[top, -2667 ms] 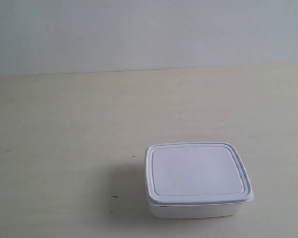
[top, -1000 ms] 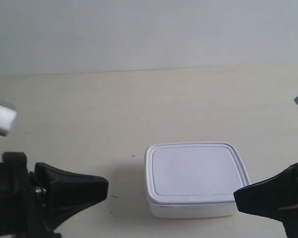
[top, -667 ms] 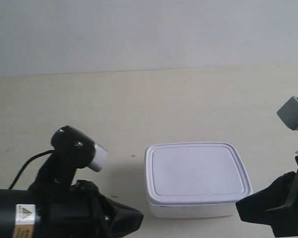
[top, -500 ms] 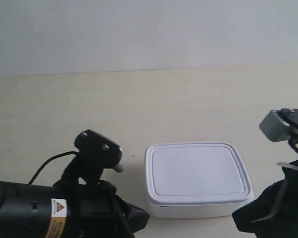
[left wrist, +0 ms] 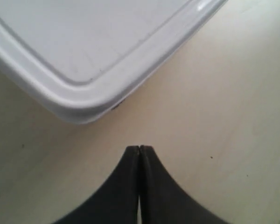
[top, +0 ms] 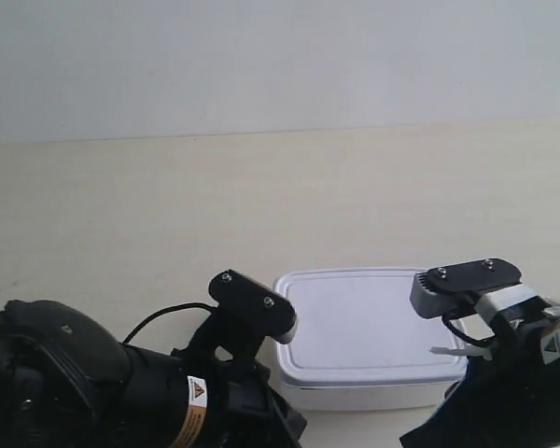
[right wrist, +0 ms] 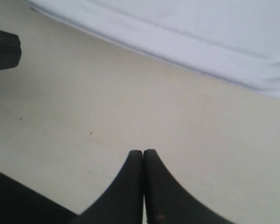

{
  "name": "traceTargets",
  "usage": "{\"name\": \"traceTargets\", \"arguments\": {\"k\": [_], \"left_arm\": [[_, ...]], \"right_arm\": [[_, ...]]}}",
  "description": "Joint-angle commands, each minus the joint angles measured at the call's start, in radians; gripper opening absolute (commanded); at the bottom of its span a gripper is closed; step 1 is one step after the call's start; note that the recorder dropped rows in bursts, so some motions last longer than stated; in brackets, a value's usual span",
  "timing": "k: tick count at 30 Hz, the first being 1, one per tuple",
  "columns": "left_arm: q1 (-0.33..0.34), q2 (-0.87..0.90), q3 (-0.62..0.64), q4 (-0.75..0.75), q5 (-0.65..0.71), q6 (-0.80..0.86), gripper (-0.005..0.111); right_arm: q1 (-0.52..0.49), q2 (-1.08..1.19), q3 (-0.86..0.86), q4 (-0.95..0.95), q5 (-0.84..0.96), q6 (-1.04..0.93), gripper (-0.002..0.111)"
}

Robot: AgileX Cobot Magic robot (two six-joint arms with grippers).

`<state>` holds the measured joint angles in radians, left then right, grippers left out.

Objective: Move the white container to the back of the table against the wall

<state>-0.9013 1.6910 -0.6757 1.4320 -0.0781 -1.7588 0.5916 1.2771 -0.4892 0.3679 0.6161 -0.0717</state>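
The white container (top: 359,322) lies lid on, flat on the table (top: 261,205), near the front and far from the wall (top: 261,65). Its rounded corner (left wrist: 79,51) fills the upper left of the left wrist view. My left gripper (left wrist: 139,148) is shut and empty, just short of that corner and apart from it. Along the container's long rim (right wrist: 191,37) in the right wrist view, my right gripper (right wrist: 143,151) is also shut and empty, with bare table between. The arm at the exterior view's left (top: 121,392) and the arm at the exterior view's right (top: 504,373) flank the container; their fingertips are hidden there.
The right wrist view catches a dark part of the other arm (right wrist: 4,49) at its edge. A broad stretch of bare table (top: 373,187) runs from the container back to the wall. A few tiny dark specks (right wrist: 90,133) mark the surface.
Both arms have come in from the bottom corners and closed in on the container's two front corners. The container has not moved.
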Motion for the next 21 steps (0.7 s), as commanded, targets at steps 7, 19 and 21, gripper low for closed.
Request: {"name": "traceTargets", "arguments": {"k": [7,19,21], "left_arm": [[-0.008,0.077,-0.109,0.025,0.042,0.01,0.0],[-0.006,0.117,-0.141,0.029,0.141,0.01,0.0],[-0.006,0.117,-0.141,0.031,0.163,0.01,0.0]], "right_arm": [[0.004,0.147,-0.006,-0.091,-0.156,0.079,0.0],[0.004,0.169,-0.006,-0.324,-0.217,0.32,0.0],[0.004,0.169,-0.006,-0.36,-0.234,0.357,0.0]]}}
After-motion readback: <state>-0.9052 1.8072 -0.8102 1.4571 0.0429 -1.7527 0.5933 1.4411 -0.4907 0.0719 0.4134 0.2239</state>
